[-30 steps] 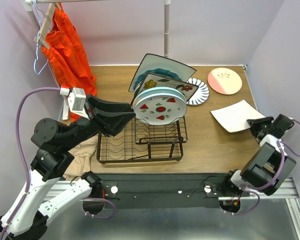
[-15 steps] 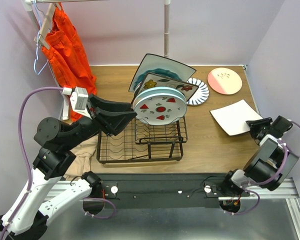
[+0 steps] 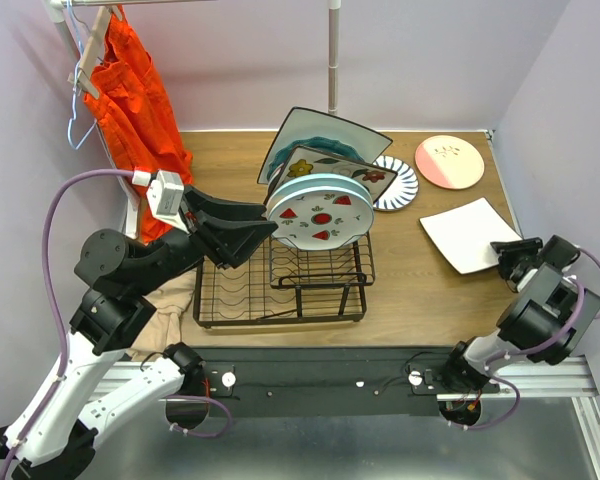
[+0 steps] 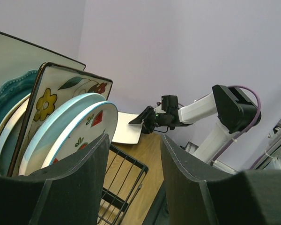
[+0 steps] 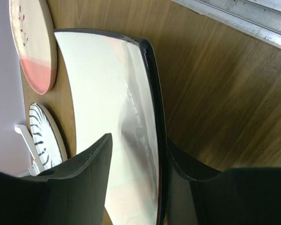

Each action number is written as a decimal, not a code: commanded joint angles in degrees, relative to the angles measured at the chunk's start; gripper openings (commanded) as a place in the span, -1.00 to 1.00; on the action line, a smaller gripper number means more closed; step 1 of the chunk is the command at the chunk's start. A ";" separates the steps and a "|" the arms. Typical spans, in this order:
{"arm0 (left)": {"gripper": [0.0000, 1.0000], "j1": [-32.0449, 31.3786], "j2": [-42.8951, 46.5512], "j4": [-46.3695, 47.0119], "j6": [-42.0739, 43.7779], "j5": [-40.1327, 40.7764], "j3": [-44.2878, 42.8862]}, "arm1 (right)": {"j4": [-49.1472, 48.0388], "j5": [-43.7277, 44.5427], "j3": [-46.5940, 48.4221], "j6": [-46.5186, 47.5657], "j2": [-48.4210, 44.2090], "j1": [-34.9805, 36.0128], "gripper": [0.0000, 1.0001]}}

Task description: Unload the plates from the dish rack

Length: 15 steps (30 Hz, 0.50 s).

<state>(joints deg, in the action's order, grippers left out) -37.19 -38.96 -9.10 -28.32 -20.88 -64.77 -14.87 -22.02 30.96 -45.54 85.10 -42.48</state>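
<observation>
Wooden table [image 3: 410, 290], right edge: white plate [image 3: 470, 232] lies flat, right gripper [image 3: 505, 247] jaws widening off its rim, so it's released. Our left gripper [image 3: 260, 225], spread and empty, creeps toward the plates [image 3: 320, 215] standing in the rack [image 3: 280, 290]; we pull those next.

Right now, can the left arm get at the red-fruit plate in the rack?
Probably yes: left gripper, open, sits just beside the red-fruit plate, frontmost in the dish rack; nothing between.

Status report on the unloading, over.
Left gripper open beside fruit plate. Right gripper open, straddling edge of white plate on table. Several plates in rack. Nothing blocking.
</observation>
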 commanded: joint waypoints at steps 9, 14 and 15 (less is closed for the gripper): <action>0.13 0.19 -0.59 0.75 0.81 0.67 -0.09 | -9.82 1.10 1.65 -4.12 8.33 -0.32 0.07; 0.13 0.19 -0.68 0.49 0.81 0.84 -0.09 | -6.51 2.50 3.14 -2.28 8.85 -0.32 0.20; 0.13 0.19 -0.59 0.40 0.89 0.93 -0.09 | -4.74 3.81 4.53 -1.84 8.59 -0.32 0.27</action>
<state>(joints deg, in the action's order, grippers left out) -37.19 -39.62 -9.10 -28.29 -20.84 -64.77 -22.79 -21.87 32.01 -49.36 92.73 -42.48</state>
